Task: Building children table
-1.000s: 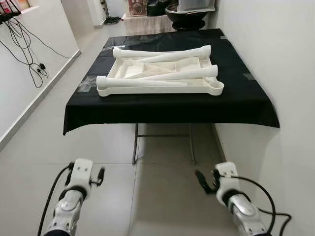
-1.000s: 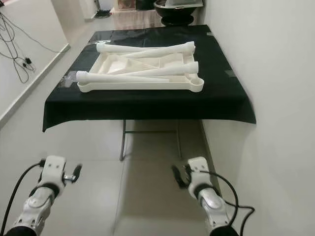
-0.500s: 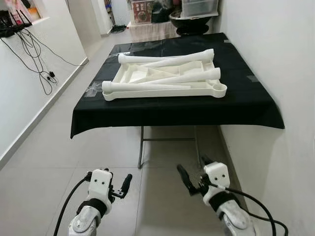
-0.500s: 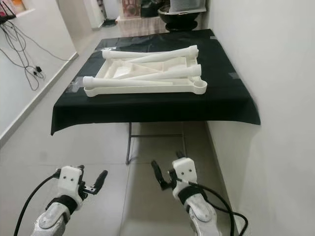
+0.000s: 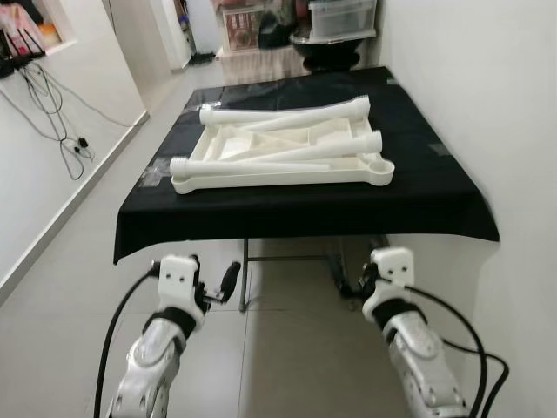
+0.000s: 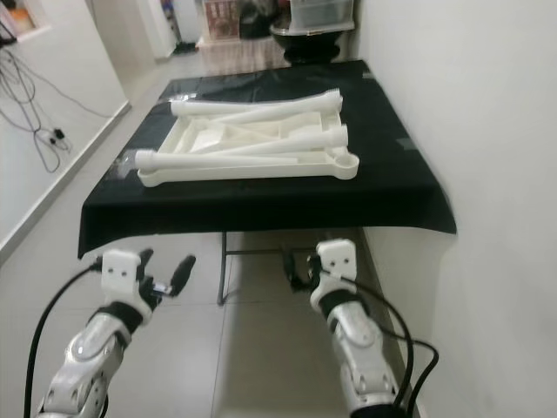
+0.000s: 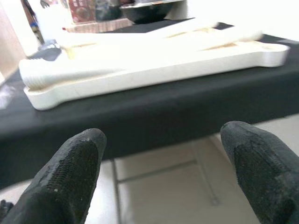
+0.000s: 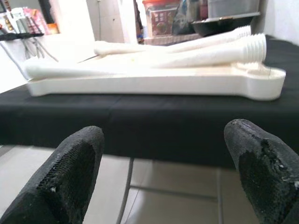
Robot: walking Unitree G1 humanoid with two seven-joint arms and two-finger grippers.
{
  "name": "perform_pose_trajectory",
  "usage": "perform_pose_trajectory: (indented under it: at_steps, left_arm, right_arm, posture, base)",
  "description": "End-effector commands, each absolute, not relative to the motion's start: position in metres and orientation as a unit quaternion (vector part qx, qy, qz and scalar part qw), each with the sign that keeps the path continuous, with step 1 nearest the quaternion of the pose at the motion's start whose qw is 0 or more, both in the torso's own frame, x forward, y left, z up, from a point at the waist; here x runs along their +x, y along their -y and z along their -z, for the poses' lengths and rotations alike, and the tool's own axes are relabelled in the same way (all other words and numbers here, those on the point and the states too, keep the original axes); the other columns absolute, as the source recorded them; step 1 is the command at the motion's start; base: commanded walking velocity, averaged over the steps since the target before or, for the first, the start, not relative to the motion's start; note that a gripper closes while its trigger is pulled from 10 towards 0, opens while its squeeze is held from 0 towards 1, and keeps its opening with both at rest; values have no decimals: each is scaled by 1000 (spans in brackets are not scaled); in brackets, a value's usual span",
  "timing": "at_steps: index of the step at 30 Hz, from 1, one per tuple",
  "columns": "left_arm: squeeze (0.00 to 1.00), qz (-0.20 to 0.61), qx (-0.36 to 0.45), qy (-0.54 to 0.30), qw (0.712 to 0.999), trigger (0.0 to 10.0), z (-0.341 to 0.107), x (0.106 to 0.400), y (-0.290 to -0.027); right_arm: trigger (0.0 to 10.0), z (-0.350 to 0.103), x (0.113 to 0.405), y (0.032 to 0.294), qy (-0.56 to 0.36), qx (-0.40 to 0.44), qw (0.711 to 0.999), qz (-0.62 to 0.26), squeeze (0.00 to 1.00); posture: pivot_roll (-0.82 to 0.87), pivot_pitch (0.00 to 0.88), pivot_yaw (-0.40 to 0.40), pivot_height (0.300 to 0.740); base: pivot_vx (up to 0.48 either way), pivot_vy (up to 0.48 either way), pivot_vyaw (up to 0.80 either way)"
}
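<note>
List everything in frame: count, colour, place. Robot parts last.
Table top panel: 1, cream, upside down on the black-covered table.
Table legs: 4, cream, lying loose across the panel.
Work table: 1, black cloth cover, against the right wall.
Cables: several, black, hanging on the left wall.
Black bowl: 1, beyond the table's far end, a clear bin on it.
Left gripper: 1, black fingers open, low before the table's near edge.
Right gripper: 1, black fingers open, low before the near edge.
</note>
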State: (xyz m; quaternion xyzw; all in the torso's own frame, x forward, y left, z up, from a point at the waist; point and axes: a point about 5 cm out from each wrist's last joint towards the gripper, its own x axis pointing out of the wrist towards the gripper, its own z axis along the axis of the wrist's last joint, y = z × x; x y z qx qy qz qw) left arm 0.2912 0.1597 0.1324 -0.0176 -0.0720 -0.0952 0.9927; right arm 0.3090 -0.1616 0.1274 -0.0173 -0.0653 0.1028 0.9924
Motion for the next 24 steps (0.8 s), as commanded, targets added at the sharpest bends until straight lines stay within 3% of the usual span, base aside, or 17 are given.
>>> perform_pose_trajectory:
  at_steps: [1,13,22,24]
  left_arm:
    - [0,85,-16,55,995,10000,-126,291,-167]
    - [0,109,-14,41,993,10000,-130,291,-157]
    - [0,110,-15,47,993,10000,-135,292,-156]
    - [0,112,-16,50,992,10000,-139,292,-154]
  right_arm:
    - [10000,-122,309,156,54,-7,992,-110,0]
    - [10000,-129,314,157,59,7,992,-107,0]
    - [10000,-141,318,149,78,-9,987,-139,0]
    - [10000,-159,322,144,101,-54,975,-190,0]
  posture:
    - [-96,14,115,740]
    - [-86,32,126,740]
    - [-79,39,122,740]
    - [-75,42,117,740]
  base:
    - [304,0,0]
    - [292,0,0]
    - [289,0,0]
    - [277,0,800]
